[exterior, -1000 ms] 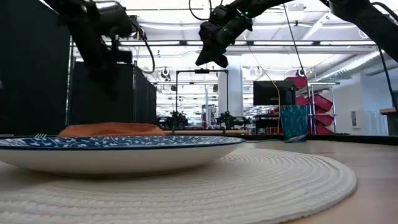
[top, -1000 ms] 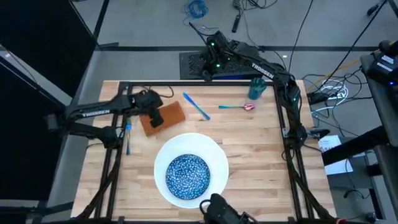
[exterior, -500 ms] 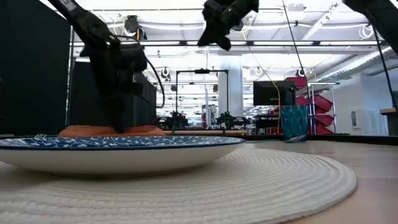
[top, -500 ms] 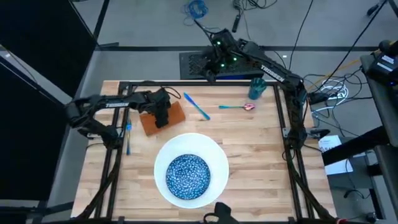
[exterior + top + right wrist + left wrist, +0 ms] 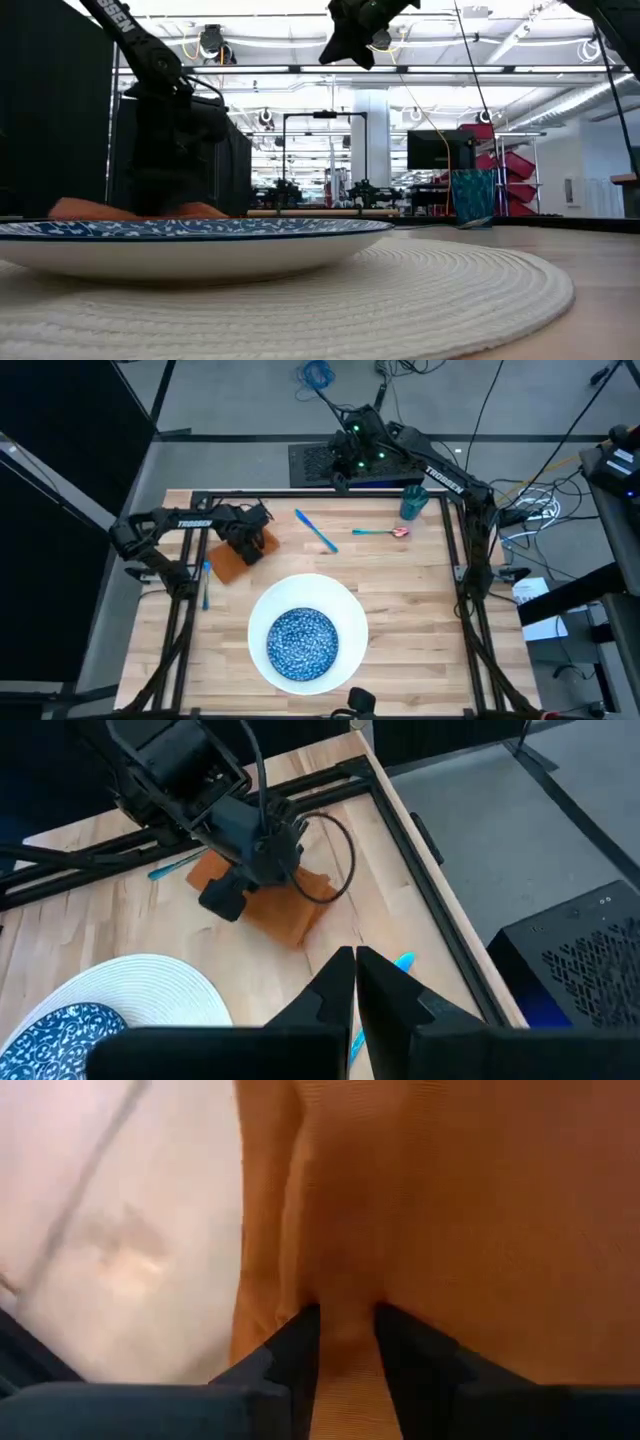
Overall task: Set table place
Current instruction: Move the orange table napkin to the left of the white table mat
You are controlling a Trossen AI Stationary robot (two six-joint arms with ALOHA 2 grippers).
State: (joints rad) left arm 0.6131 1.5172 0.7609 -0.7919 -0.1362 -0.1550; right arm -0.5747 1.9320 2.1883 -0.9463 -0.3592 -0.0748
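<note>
The orange napkin (image 5: 228, 563) lies on the table (image 5: 420, 610) at the far left, with my left gripper (image 5: 247, 540) shut on it from above. A blue patterned bowl (image 5: 303, 643) sits on a large white round woven mat (image 5: 345, 600) at the near middle. A light-blue knife (image 5: 315, 530), a spoon (image 5: 380, 532) and a teal cup (image 5: 412, 501) rest along the far side. A light-blue fork (image 5: 205, 582) lies by the left rail. My right gripper (image 5: 355, 975) is shut and empty, high above the far edge. My left gripper pinches a raised fold of the napkin (image 5: 346, 1325) between its two fingers (image 5: 300, 1345), near the cloth's far right part. The fingers point down at it from above. The rest of the napkin (image 5: 90, 210) lies flat on the table.
A black rail frame (image 5: 458, 550) runs around the tabletop. The room between the mat and the far-side cutlery is bare wood. In the low view the bowl's rim (image 5: 200, 228) stands in front of the napkin.
My left gripper has come down onto the napkin, taken hold of it and pulled toward the table's left edge. The napkin has slid left along the table with it. My right gripper has risen and drawn back toward the far edge.
</note>
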